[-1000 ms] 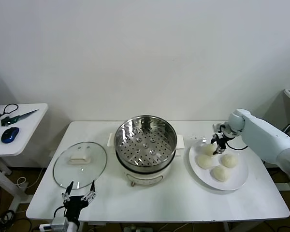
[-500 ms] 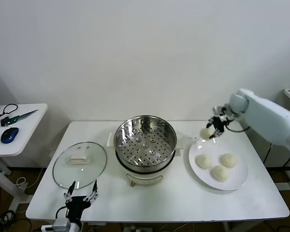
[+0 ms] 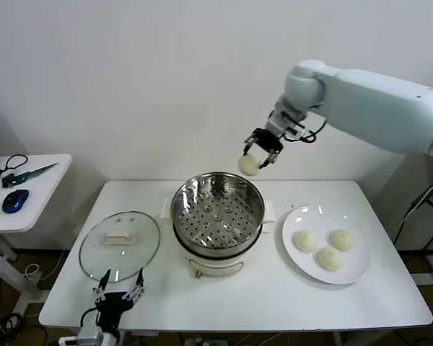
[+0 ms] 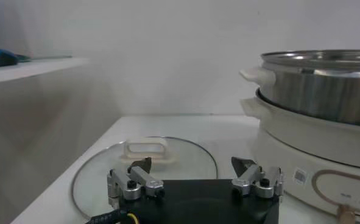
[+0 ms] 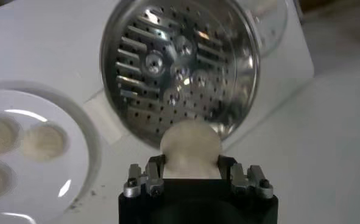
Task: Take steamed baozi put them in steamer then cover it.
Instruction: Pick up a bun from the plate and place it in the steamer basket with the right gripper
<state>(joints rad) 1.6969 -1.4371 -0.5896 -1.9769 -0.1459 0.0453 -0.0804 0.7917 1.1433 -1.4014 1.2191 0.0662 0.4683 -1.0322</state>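
Right gripper point(image 3: 258, 153), fingers clenched on one baozi point(image 3: 248, 164), hangs above the far rim of the steamer point(image 3: 218, 214). Good practice: centre over the perforated tray and descend before releasing. Left gripper point(image 3: 117, 292) waits spread by the glass lid point(image 3: 120, 241).

A white desk point(image 3: 274, 295) stands against a pale wall. Directly below the raised right end effector point(image 3: 260, 150), the steamer point(image 3: 217, 220) sits at the desk's middle, its perforated tray empty. Just beyond the left end effector point(image 3: 118, 290), at the desk's left side, a glass lid point(image 3: 120, 241) lies flat. A white plate point(image 3: 357, 267) with three buns point(image 3: 330, 248) rests on the steamer's other side.
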